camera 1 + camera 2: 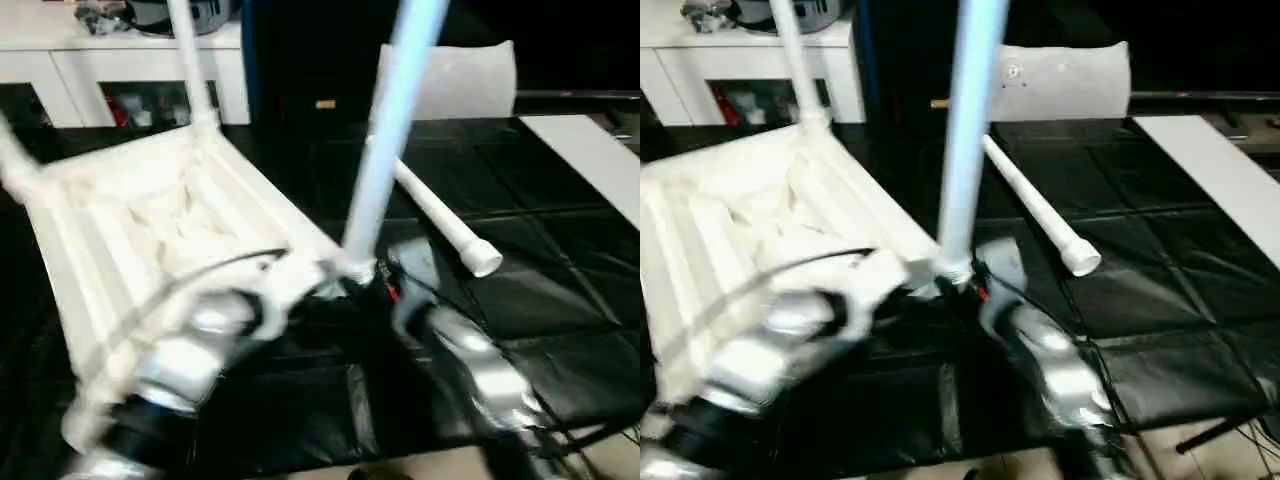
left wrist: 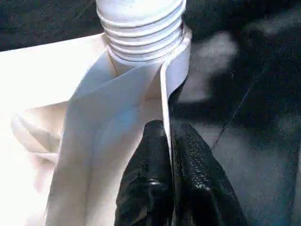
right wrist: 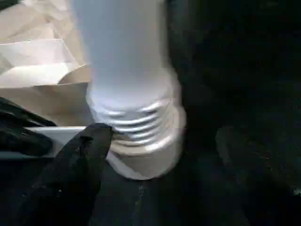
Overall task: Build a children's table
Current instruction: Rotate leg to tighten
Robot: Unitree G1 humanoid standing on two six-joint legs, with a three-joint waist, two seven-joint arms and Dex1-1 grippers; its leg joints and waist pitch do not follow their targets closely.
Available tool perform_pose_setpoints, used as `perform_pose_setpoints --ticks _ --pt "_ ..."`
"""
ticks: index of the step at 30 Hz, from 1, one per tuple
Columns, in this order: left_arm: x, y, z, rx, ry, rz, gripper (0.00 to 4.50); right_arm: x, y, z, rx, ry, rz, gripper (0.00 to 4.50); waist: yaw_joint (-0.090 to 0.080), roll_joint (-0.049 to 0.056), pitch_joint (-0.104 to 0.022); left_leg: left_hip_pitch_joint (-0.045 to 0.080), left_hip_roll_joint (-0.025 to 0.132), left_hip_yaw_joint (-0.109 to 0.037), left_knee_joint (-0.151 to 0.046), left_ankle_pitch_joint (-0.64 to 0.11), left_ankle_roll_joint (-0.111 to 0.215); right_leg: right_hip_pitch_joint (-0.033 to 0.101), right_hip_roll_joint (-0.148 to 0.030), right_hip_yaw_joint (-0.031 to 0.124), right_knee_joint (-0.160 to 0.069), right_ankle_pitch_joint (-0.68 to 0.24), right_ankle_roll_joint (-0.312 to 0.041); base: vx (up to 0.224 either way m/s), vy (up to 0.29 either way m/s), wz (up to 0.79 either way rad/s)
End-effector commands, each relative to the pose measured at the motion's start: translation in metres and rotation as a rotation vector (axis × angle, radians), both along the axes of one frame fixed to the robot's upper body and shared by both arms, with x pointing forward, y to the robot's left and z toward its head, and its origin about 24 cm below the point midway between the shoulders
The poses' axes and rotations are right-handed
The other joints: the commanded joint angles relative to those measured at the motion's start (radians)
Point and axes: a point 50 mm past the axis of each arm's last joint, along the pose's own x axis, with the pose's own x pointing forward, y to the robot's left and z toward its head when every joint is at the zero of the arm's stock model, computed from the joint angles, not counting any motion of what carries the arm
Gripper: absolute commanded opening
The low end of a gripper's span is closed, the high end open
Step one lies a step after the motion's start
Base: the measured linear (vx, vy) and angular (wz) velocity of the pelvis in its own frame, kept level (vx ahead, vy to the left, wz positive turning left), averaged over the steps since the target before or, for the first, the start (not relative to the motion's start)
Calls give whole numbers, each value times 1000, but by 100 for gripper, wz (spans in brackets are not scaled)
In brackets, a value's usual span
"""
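The children's table top [image 1: 150, 220] lies upside down on the black work surface, its ribbed underside facing up. A white leg [image 1: 185, 60] stands in the far corner socket, and another leg [image 1: 15, 165] sticks out at the left corner. A third leg [image 1: 390, 130] stands upright in the near right socket, its threaded base [image 3: 136, 122] partly exposed. A loose leg [image 1: 440, 225] lies on the surface to the right. My left gripper [image 2: 170, 129] is shut on the top's thin rim beside that socket. My right gripper [image 3: 160, 136] stands open around the threaded base, one finger [image 3: 84, 160] against the threads.
A white cabinet [image 1: 60, 60] with shelves stands at the back left. A white board [image 1: 590, 160] lies along the right side. A pale panel [image 1: 470, 80] leans at the back. A black cable [image 1: 180, 285] arcs over my left forearm. The surface's front edge is near my arms.
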Motion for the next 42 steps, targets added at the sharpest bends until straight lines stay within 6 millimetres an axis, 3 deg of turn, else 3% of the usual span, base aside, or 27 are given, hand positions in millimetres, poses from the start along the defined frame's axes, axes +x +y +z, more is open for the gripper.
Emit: perform_pose_setpoints --ticks 1,6,9,18,21,28,29,33,34,42 --pt "0 4 1 30 3 -108 0 0 -8 17 16 -83 80 429 8 3 -51 -3 17 -2 -62 -252 48 48 -66 44 -78 -392 -105 0 0 0" --pt "-3 16 1 45 58 -295 0 -3 -23 29 -31 -115 311 443 26 -1 -51 4 18 1 -60 -254 56 47 -67 46 -73 -361 -128 0 0 0" --pt "-5 21 0 69 105 -399 0 -5 -21 31 -92 -101 500 443 34 -1 -51 6 20 3 -61 -255 55 46 -66 46 -70 -355 -140 0 0 0" --pt "-6 17 3 82 149 -577 0 3 -9 32 -209 -102 711 443 60 2 -57 11 24 7 -57 -220 37 49 -68 49 -53 -253 -193 0 0 0" --pt "-5 13 3 89 154 -624 0 2 -6 28 -220 -69 806 408 68 1 -58 8 25 7 -56 -207 39 54 -71 48 -50 -245 -191 0 0 0" --pt "-1 15 2 107 150 -637 0 3 -4 23 -213 -11 871 351 73 -2 -58 7 25 7 -55 -220 33 54 -72 47 -55 -301 -174 0 0 0" --pt "0 15 2 108 150 -638 0 3 -4 23 -209 -9 872 324 73 -2 -57 8 26 6 -56 -221 32 54 -72 47 -55 -302 -173 0 0 0" --pt "-1 15 2 107 152 -644 0 5 -3 23 -185 0 879 313 75 -2 -60 8 27 6 -55 -207 33 54 -71 46 -50 -276 -182 0 0 0" --pt "-1 15 2 107 152 -644 0 5 -3 23 -185 0 879 288 75 -2 -60 7 26 7 -54 -208 34 54 -71 46 -51 -275 -185 0 0 0" --pt "0 19 0 96 159 -624 0 1 2 17 -119 50 898 271 79 -3 -60 7 27 7 -54 -200 35 55 -72 46 -50 -283 -179 0 0 0"
